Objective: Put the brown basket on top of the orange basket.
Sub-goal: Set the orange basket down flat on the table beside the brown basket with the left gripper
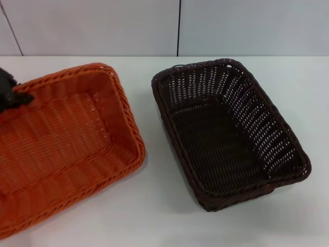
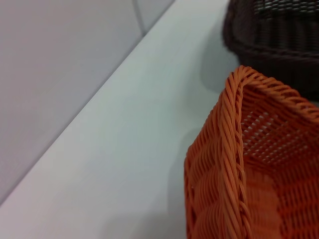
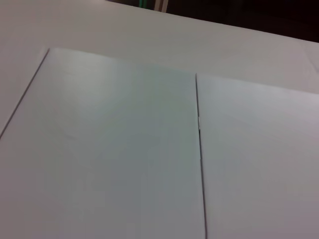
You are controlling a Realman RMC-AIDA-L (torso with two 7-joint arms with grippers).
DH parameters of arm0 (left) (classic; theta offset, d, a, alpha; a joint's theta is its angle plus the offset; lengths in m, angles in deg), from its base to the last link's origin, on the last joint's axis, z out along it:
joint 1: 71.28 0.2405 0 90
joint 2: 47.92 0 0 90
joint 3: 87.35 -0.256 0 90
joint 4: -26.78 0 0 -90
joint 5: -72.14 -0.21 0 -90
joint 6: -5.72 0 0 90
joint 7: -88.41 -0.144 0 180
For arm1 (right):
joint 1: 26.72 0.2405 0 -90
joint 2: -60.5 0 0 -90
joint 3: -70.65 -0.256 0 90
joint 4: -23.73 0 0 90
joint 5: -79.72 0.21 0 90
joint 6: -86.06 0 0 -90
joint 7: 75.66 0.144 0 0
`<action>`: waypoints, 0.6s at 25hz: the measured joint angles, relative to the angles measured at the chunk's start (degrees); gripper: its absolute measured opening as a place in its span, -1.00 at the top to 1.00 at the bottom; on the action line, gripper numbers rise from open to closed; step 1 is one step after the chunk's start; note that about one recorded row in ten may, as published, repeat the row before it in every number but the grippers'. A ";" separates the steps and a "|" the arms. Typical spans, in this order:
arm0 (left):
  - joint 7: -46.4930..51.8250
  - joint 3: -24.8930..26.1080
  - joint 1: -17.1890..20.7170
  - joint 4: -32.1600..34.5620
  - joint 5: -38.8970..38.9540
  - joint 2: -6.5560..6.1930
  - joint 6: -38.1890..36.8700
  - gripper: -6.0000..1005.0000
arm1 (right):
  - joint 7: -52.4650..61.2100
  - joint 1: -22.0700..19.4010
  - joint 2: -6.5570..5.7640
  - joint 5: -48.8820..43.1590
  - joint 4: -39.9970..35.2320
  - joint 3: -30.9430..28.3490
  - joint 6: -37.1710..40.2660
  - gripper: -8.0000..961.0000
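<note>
Orange basket [image 1: 61, 149]: held up off the table [image 1: 169, 216], robot's left side, empty. Brown basket [image 1: 229, 134]: just beside it on the right, apart, empty. Left gripper [image 1: 13, 95]: at the orange basket's far rim; finger state cannot be told. Right gripper: unseen.

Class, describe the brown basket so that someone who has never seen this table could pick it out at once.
Two woven rectangular tray baskets are side by side, apart, the brown one on the white table, the orange one held up off it. The brown basket is on the robot's right, empty. Its dark chocolate colour and openwork sides set it apart from the orange basket, whose rim the left gripper is at.
</note>
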 joint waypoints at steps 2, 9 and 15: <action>-2.66 0.20 -3.11 1.99 0.06 -0.94 1.64 0.65 | -0.01 -0.33 0.00 0.00 -0.13 -0.36 0.32 -0.65; -5.37 3.48 -9.27 4.56 2.24 -3.37 8.83 0.64 | -0.03 -1.47 0.00 0.01 -1.09 -1.61 0.66 -0.65; -5.66 3.71 -13.18 8.02 3.87 -6.61 14.78 0.63 | -0.38 -1.50 -0.07 0.01 -1.07 -2.14 0.66 -0.65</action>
